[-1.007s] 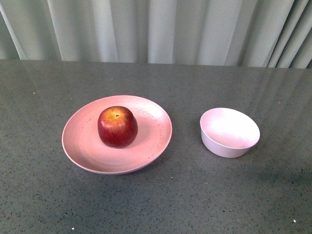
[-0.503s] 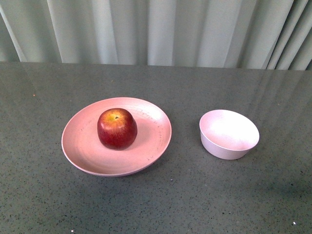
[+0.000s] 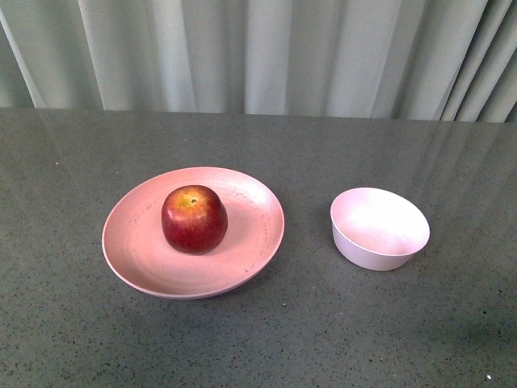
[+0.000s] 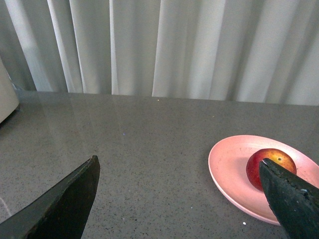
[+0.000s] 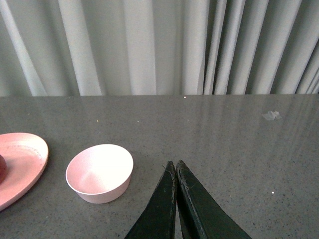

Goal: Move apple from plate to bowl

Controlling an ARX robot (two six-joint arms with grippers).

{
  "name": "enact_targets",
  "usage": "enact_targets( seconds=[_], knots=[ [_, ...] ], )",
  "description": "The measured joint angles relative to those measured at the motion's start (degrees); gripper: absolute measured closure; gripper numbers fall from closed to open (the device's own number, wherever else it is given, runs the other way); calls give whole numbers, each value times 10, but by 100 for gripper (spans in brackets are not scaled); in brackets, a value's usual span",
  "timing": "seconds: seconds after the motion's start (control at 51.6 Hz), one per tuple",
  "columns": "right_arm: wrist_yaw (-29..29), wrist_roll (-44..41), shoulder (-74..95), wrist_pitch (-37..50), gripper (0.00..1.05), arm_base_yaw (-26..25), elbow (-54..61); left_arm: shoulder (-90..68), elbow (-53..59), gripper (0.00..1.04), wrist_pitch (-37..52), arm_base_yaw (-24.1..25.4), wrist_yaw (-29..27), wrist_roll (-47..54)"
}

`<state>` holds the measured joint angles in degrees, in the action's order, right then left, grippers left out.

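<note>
The apple [image 3: 194,219] sits on the plate [image 3: 257,212]; the bowl [image 3: 380,229] stands apart to its right on the tabletop [image 3: 323,145]. The left end effector [image 4: 179,160] is spread wide, and the right end effector [image 5: 175,164] is pressed together.

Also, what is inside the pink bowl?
Nothing shows inside the bowl, only its bare pink bottom. Its near inner wall is hidden behind the rim. The apple sits on the plate.

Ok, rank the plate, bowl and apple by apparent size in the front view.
Plate, clearly widest.
Bowl, next.
Apple, smallest, somewhat narrower than the bowl.
All sit at similar depth, so nearness hardly matters.
</note>
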<state>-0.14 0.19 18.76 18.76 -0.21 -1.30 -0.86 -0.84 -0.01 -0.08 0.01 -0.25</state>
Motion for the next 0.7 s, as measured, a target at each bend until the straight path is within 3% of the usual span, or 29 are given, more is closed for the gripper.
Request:
enact_targets(
  seconds=[0.484, 0.6, 0.697],
  knots=[
    [0, 0, -85, -85, 103, 0, 0, 0, 0, 9, 0, 0, 0, 0],
    [2, 0, -160, -177, 103, 0, 0, 0, 0, 9, 0, 0, 0, 0],
    [2, 0, -182, -185, 103, 0, 0, 0, 0, 9, 0, 0, 0, 0]
  ],
)
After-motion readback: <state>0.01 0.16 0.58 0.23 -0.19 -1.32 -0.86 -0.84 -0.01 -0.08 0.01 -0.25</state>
